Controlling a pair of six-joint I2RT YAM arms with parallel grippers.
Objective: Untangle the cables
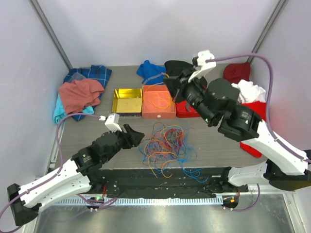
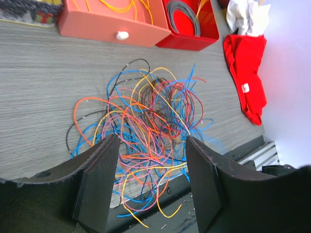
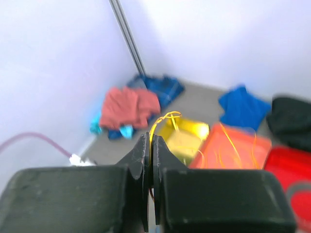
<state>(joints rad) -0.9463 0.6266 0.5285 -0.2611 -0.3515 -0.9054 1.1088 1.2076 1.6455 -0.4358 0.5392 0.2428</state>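
Note:
The cables (image 1: 165, 143) lie as one tangled heap of orange, yellow, blue, red and dark wires near the table's front edge, and a few ends hang over it. My left gripper (image 1: 137, 136) hovers just left of the heap, open. In the left wrist view the tangle (image 2: 150, 111) lies ahead of and between the spread fingers of that gripper (image 2: 151, 141), which hold nothing. My right gripper (image 1: 172, 86) is raised over the boxes at the back. In the right wrist view that gripper (image 3: 150, 141) is shut on a thin yellow cable (image 3: 163, 119) that curls up from between the tips.
A yellow box (image 1: 127, 99), an orange box (image 1: 158, 112) holding orange wires and a red box (image 2: 192, 29) with a grey coiled ring (image 2: 184, 14) stand in a row behind the heap. Clothes lie at the back left (image 1: 80, 94), the back middle (image 1: 150, 72) and the right (image 1: 248, 90).

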